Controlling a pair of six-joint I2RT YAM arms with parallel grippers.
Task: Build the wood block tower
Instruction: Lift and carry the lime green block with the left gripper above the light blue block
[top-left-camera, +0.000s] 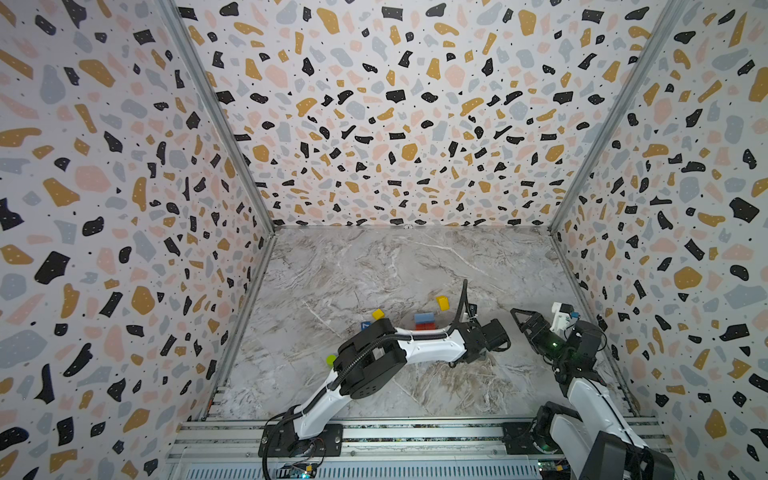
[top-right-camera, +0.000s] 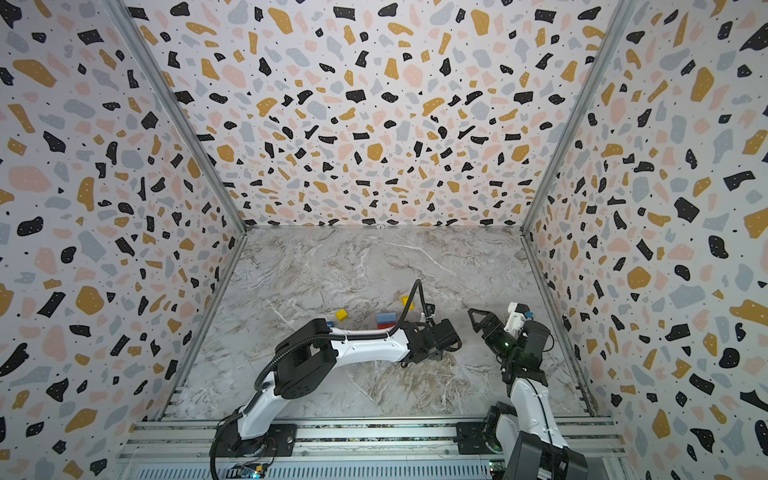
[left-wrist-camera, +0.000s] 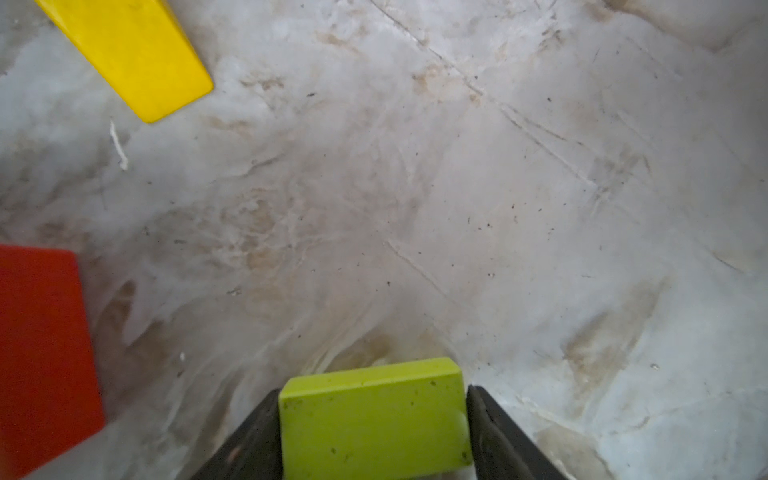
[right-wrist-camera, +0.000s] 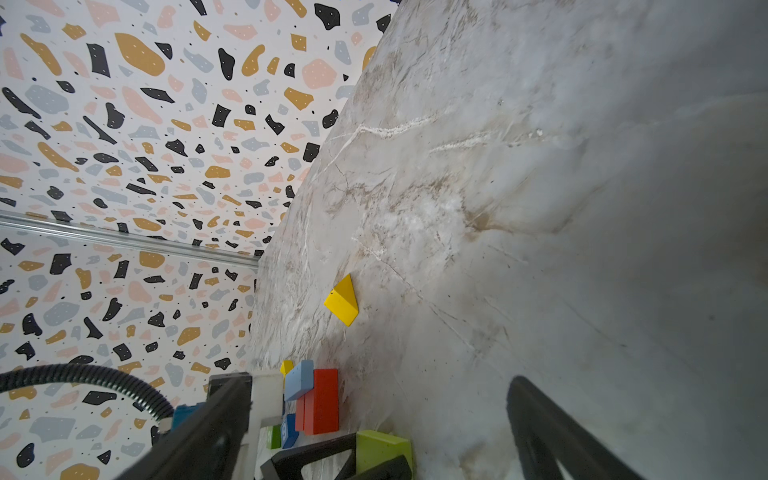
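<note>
A lime slab (left-wrist-camera: 374, 419) sits between the two black fingers of my left gripper (left-wrist-camera: 374, 392), which is closing on its sides low over the marble table. The right wrist view shows this slab (right-wrist-camera: 382, 451) just right of the tower. In both top views the left wrist hides the slab. The tower (top-left-camera: 424, 322) (top-right-camera: 386, 321) is two red bricks (right-wrist-camera: 320, 401) with a light blue slab (right-wrist-camera: 298, 380) on top. My right gripper (top-left-camera: 524, 324) (right-wrist-camera: 376, 382) hangs open and empty to the right.
Loose wood blocks lie around: a yellow block (top-left-camera: 442, 302) (left-wrist-camera: 137, 54) behind the tower, a yellow cube (top-left-camera: 377, 313), a blue numbered cube (top-left-camera: 365, 325) (right-wrist-camera: 289, 432), a green cube (right-wrist-camera: 272, 436) and a lime cylinder (top-left-camera: 331, 359) on the left. Patterned walls enclose the table (top-left-camera: 374, 270).
</note>
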